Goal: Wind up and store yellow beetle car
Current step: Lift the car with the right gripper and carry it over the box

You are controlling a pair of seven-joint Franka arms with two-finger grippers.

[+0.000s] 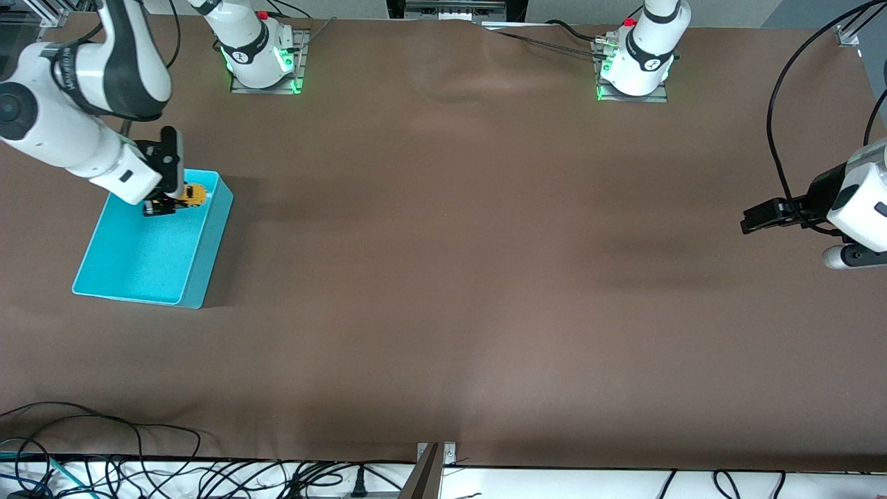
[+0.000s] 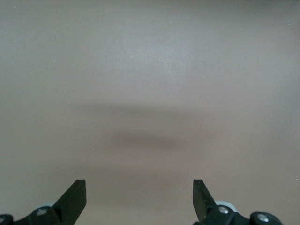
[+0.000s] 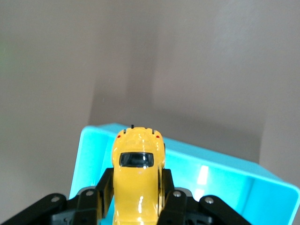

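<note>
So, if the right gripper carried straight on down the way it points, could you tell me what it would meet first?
Probably the floor of the turquoise bin: the right gripper, shut on the yellow beetle car, hangs over the bin's end farther from the front camera.

The yellow beetle car (image 3: 137, 180) is cut off by the right wrist view's lower edge, so its lower body cannot be seen there; its sides are covered by the right gripper's (image 3: 137, 197) fingers (image 3: 101, 190), and its wheels are hidden. In the front view the car (image 1: 192, 195) is too small to make out windows or wheels, and part of it is masked by the gripper (image 1: 163, 206). The turquoise bin (image 3: 225, 180) runs out of the right wrist view. Only the tips of the left gripper (image 2: 139, 199) show in its wrist view. In the front view the left gripper (image 1: 755, 218) is a dark shape whose fingers cannot be separated.
</note>
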